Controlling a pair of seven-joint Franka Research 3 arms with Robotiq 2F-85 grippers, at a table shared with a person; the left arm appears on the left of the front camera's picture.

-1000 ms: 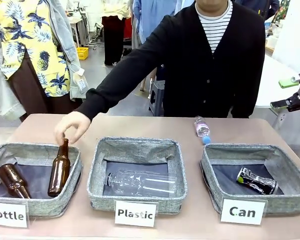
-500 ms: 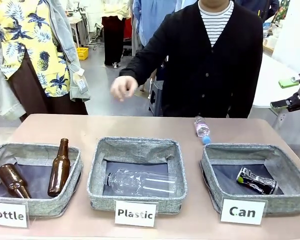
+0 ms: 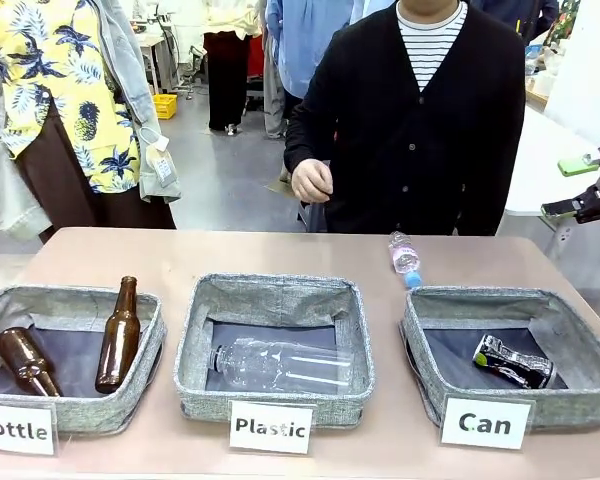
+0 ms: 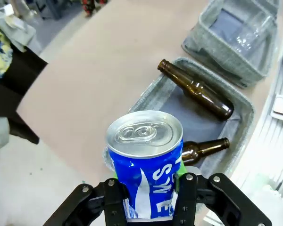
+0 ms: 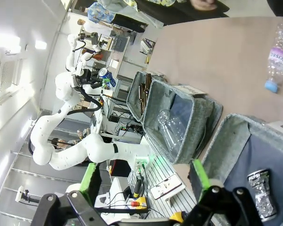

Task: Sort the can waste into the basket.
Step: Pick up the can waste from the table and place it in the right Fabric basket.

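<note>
The blue and white can [image 4: 145,162] with a silver top stands upright between the fingers of my left gripper [image 4: 148,190], which is shut on it, high above the Bottle bin. From the right wrist view that same can [image 5: 106,76] appears far off on the left arm. The crushed black and silver can [image 3: 513,362] lies in the grey basket [image 3: 485,308] marked "Can" at the table's right. My right gripper [image 5: 144,188] is open and holds nothing, well above the table. Below it are the basket [image 5: 228,136] and the crushed can [image 5: 262,193].
The Bottle bin [image 3: 40,300] holds two brown bottles [image 3: 119,335]. A clear bottle [image 3: 280,365] lies in the middle Plastic bin [image 3: 275,295]. A small plastic bottle [image 3: 404,256] lies on the table behind the basket. The person's hand [image 3: 311,181] is held at the body.
The person's hand let go of the leaning brown bottle in the Bottle bin and drew back to the body. The crushed can and the bins have not moved.
</note>
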